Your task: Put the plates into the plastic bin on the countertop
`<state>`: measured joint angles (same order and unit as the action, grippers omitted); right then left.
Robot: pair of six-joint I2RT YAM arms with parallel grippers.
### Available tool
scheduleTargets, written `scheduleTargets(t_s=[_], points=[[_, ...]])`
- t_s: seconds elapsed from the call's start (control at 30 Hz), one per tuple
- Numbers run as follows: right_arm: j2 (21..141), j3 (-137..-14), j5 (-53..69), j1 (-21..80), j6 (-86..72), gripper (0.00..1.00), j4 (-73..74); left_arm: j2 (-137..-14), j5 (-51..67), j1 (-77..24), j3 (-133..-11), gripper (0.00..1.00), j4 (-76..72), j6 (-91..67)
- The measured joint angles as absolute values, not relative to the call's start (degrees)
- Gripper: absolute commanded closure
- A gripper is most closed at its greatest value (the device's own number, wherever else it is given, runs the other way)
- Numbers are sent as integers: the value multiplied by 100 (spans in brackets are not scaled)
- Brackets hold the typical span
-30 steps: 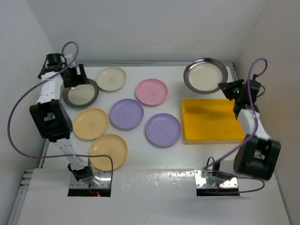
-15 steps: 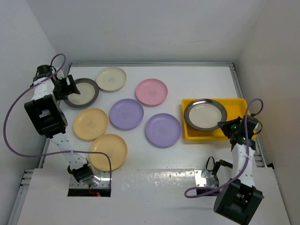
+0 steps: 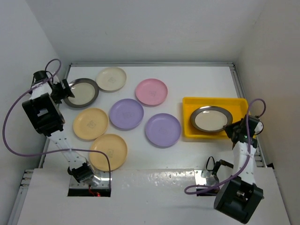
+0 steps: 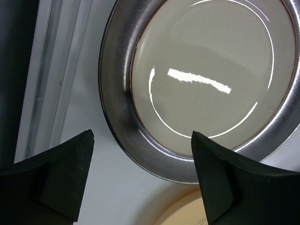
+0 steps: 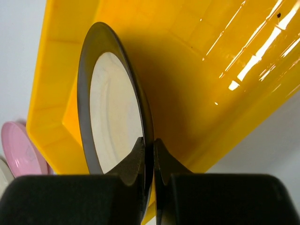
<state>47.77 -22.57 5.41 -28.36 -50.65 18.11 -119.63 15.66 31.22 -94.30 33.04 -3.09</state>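
The silver plate [image 3: 211, 119] sits within the outline of the plastic bin [image 3: 236, 104], tilted. Its near rim is clamped between the fingers of the right tool [image 3: 233, 132]. The right wrist view shows the plate on edge above the yellow floor; whether its far rim touches that floor cannot be determined.

Step in hand: deposit of the first plate. The next move probably calls for lowering until the plate is supported, then parting the fingers and retracting clear of the bin wall.

The left tool [image 4: 143, 135] has its fingers wide apart and holds nothing. The rim of the second silver plate [image 4: 201, 79] shows between them. Its next move would be descent and closure on that rim.

Remaining on the desk [image 3: 206, 79]: cream plate [image 3: 111, 78], pink plate [image 3: 151, 92], lavender plates [image 3: 126, 114], tan plates [image 3: 90, 123].
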Motion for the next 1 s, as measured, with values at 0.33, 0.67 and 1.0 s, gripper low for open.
scheduleTargets(t_s=[0.33,0.67,1.0], points=[[5892,-2716,523,-2834,-4401,0,1317,-12505,1673,3214,-9568,12,3004,-357],[5981,-3675,187,-2836,-3607,0,2032,-13144,2755,3304,-10189,58,2622,-336],[5553,-3804,427,-2692,-3433,0,2248,-13421,4154,3444,-10368,100,2862,-663]])
